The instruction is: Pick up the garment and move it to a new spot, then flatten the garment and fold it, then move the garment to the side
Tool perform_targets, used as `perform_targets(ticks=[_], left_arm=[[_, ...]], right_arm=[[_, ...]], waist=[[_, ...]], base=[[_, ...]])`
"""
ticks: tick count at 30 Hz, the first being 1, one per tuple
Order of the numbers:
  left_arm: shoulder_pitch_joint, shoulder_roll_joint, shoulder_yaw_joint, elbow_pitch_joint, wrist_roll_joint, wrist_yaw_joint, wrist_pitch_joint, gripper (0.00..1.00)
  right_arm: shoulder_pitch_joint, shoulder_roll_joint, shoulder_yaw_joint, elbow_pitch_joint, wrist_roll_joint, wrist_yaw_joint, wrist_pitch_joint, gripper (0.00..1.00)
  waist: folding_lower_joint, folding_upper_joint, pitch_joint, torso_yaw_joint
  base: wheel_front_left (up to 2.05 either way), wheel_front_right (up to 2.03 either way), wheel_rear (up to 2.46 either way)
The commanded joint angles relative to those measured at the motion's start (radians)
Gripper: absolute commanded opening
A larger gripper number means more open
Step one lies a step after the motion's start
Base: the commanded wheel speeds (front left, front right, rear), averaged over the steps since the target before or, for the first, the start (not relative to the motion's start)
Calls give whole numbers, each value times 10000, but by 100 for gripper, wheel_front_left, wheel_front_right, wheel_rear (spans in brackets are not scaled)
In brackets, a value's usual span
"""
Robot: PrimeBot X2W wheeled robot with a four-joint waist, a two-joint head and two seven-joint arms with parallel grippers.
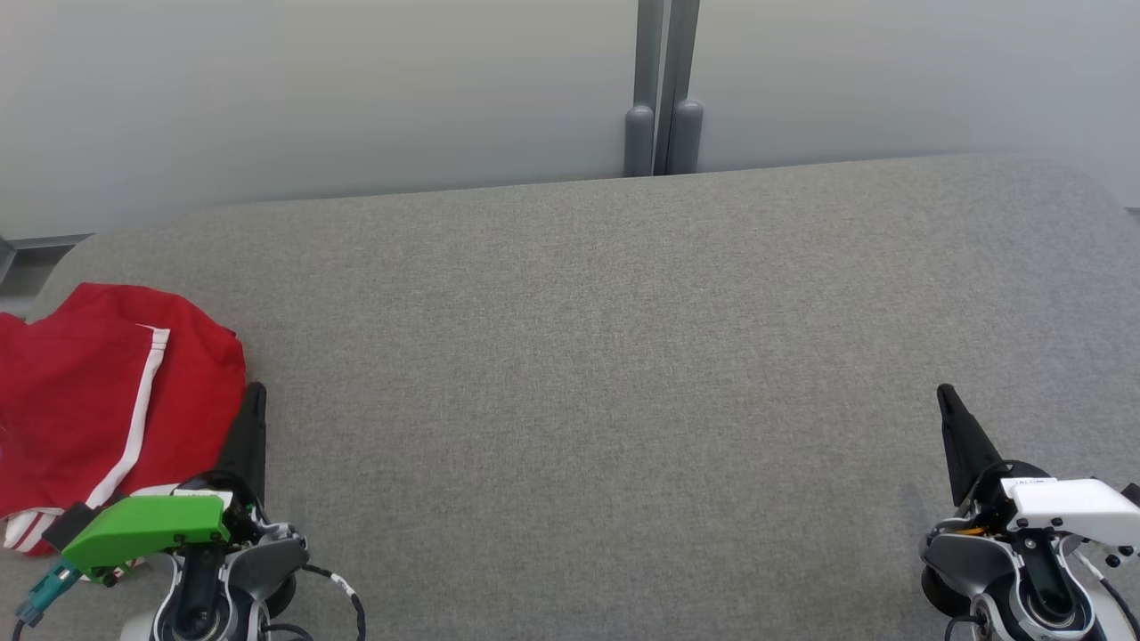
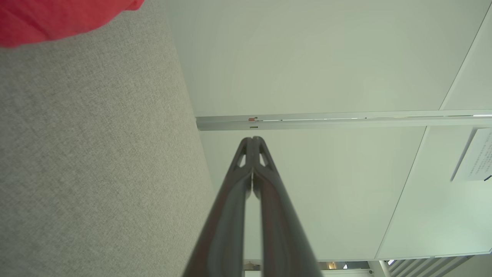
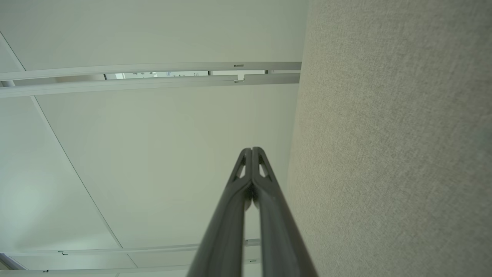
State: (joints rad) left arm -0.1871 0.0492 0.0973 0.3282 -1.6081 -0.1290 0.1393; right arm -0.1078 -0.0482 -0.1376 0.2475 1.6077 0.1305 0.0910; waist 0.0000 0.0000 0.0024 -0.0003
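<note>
The garment (image 1: 98, 401) is red with a white side stripe and lies bunched at the left edge of the grey table (image 1: 588, 356). Its red edge also shows in the left wrist view as garment (image 2: 57, 19) at the top left. My left gripper (image 1: 256, 392) is shut and empty, its tips just right of the cloth at the lower left. In its own view the left gripper (image 2: 253, 139) has both fingers pressed together. My right gripper (image 1: 944, 392) rests shut and empty at the lower right, far from the cloth; the right gripper (image 3: 251, 150) shows closed tips.
Pale wall panels with a grey post (image 1: 663, 89) stand behind the table's far edge. The table's rounded corners lie at far left and far right. A paper notice (image 2: 474, 154) hangs on the wall.
</note>
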Motion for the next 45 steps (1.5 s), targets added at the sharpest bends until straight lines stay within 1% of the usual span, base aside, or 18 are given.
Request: perform_targets(ticks=[1, 6, 7, 9, 15, 25, 34, 37, 38, 39, 45], left_arm=[[-126, 10, 28, -12, 22, -50, -20, 0], [0, 0, 0, -1, 1, 2, -2, 0], [22, -4, -7, 33, 0, 4, -7, 100], [240, -45, -42, 205, 9, 24, -47, 100], [355, -37, -194, 41, 240, 20, -384, 100], [443, -3, -382, -130, 1711, 227, -845, 100], [532, 2, -684, -213, 3257, 451, -1256, 100], [544, 100, -837, -230, 3965, 536, -1383, 100], [545, 154, -959, -236, 4465, 632, -1467, 100], [543, 200, -1032, -232, 4741, 691, -1512, 100], [528, 319, -1372, -224, 6073, 999, -1745, 100]], right_arm=[[-63, -43, -5, -40, 45, 5, 25, 0], [-1, 0, 1, -1, 0, 0, -1, 0], [14, 11, 7, 39, -2, 0, -7, 100], [175, 73, 54, 226, -5, -2, -41, 100], [140, 63, 355, 155, -159, -1, -335, 100], [-36, 19, 702, 380, -1097, -1, -745, 100], [-221, 24, 928, 488, -2702, 0, -1108, 100], [-260, 21, 1014, 513, -3441, 0, -1212, 100], [-286, 18, 1064, 503, -3957, 0, -1242, 100], [-296, 17, 1083, 491, -4232, 0, -1247, 100], [-302, 16, 1078, 367, -5779, 0, -1284, 100]], waist=[[0, 0, 0, 0], [0, 0, 0, 0], [0, 0, 0, 0], [0, 0, 0, -1], [0, 0, -14, -6], [0, 0, -32, 7], [0, 0, -51, 17], [0, 0, -55, 23], [0, 0, -58, 31], [0, 0, -59, 36], [0, 0, -64, 71]], base=[[0, 0, 0], [0, 0, 0], [0, 0, 0], [0, 0, 0], [0, 0, 0], [0, 0, 0], [0, 0, 0], [0, 0, 0], [0, 0, 0], [0, 0, 0], [0, 0, 0]])
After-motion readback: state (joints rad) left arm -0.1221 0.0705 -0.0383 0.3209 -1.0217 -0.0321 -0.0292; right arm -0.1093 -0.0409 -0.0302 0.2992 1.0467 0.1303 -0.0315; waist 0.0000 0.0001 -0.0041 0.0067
